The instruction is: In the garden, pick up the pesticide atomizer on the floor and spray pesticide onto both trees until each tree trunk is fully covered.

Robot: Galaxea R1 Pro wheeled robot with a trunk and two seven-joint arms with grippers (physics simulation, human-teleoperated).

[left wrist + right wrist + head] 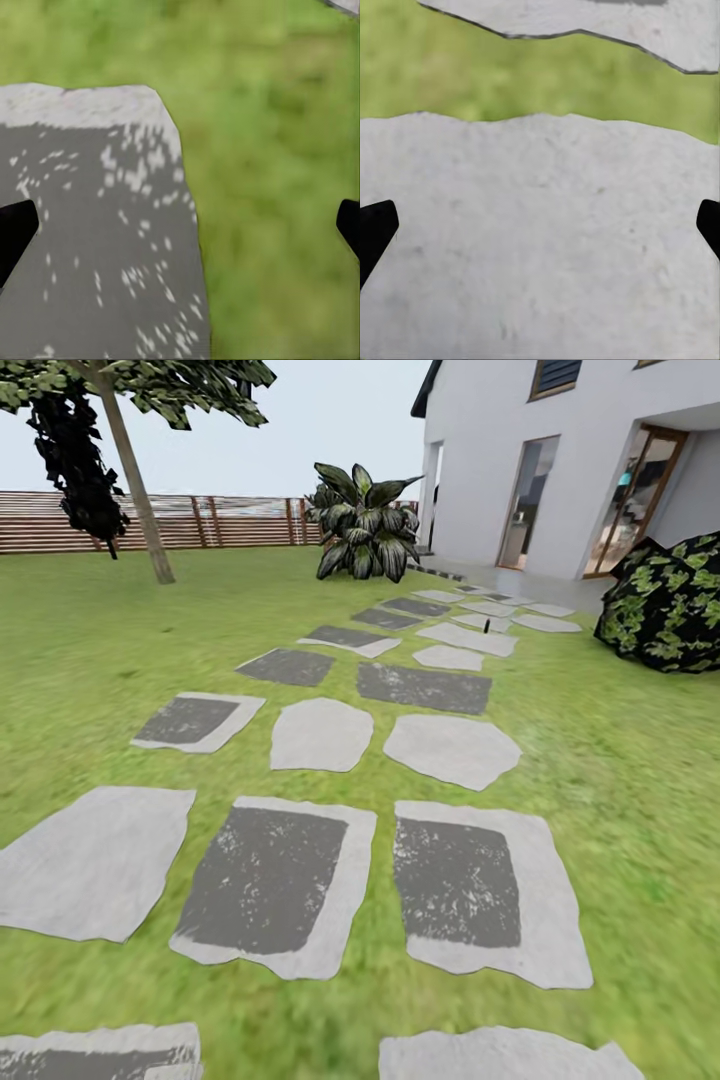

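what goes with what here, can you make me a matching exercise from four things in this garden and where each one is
Things:
1. tree
2. broad-leaved plant
3. house
4. dark bush

Places:
A. right edge of the lawn, below the doorway
B. far left, before the wooden fence
C. upper right, white walls
D. far end of the stone path, by the house corner

Pairs: 1-B, 2-D, 3-C, 4-A

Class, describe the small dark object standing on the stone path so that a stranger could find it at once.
Start at the white house and follow the stone path that runs from its doors across the lawn. On a pale slab far along it stands a small dark upright object. It is the only thing sticking up from the flat stones.
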